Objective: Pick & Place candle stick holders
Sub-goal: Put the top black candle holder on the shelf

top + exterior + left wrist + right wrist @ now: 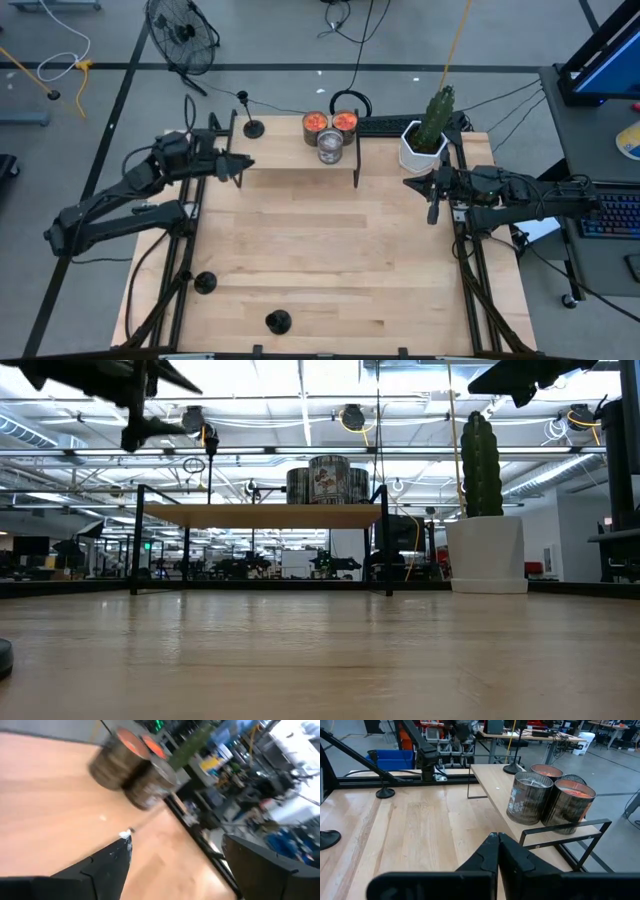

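Gleaming round tins on wooden shelf

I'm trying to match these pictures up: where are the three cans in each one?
High view: cans top centre, on the shelf.
Low view: cans centre, atop the shelf.
Left wrist view: cans beyond the fingers.
Right wrist view: cans close ahead.
Shared landmark: the shelf under them.
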{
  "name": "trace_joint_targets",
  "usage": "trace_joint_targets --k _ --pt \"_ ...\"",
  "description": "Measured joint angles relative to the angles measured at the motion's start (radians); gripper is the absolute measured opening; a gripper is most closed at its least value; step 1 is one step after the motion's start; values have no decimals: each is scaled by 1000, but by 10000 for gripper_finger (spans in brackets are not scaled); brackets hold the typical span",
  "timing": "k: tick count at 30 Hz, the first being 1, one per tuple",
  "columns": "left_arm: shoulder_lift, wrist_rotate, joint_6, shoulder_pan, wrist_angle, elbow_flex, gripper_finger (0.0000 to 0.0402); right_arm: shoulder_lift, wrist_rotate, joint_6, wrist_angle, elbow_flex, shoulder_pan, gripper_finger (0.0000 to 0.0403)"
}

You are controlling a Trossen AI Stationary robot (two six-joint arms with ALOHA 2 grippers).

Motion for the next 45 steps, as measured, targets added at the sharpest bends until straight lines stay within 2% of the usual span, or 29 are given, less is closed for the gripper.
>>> trace_joint_targets --k 4,11,18,23,26,28,32,35,40,45 --pt "24 -8 -15 -96 -73 114 308 0 0 0 0 0 0 0" --pt "136 -135 9 -275 -292 367 308 0 -1 0 0 0 0 0" --pt "325 -203 -80 -410 -732 612 308 0 -1 0 0 0 0 0" --pt "433 -149 -230 -484 -1062 715 308 0 -1 -7 -1 0 0 0" --pt "475 -73 -326 -534 -1258 727 308 1 -2 -29 -1 0 0 0" --pt "489 -55 -377 -572 -1330 723 308 1 -2 -38 -1 0 0 0" --pt "472 -67 -422 -648 -1271 692 308 3 -2 -56 -1 0 0 0" --pt "473 -78 -491 -711 -1321 668 308 3 -2 -57 -2 0 0 0" --pt "454 -69 -591 -829 -1315 607 308 4 -2 -57 -3 0 0 0" --pt "451 49 -683 -947 -1315 560 308 4 -2 -57 -3 0 0 0"
